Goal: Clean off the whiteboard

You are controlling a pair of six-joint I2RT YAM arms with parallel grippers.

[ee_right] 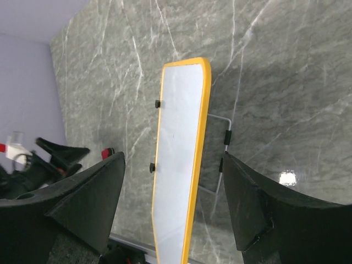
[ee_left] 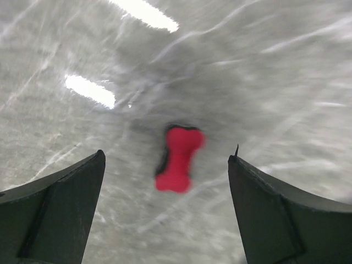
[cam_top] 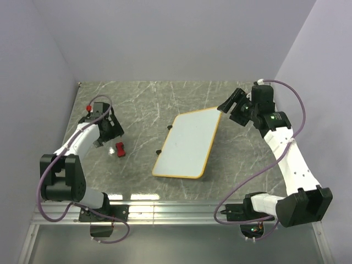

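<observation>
The whiteboard (cam_top: 187,144) stands tilted mid-surface (cam_top: 143,99), with bare marble on all sides of it. Two small black clips (ee_right: 157,104) jut from its left edge, and a wire bracket (ee_right: 222,159) sticks out along its right edge. Left of the whiteboard the red eraser (cam_top: 120,149) lies alone, the left gripper (cam_top: 113,127) above it with its fingers (ee_left: 60,209) spread wide. The right gripper (cam_top: 230,102) hovers at the whiteboard's far right corner, fingers apart. Purple walls (cam_top: 49,66) enclose three sides.

overhead and right wrist views share the whiteboard (cam_top: 188,144).
</observation>
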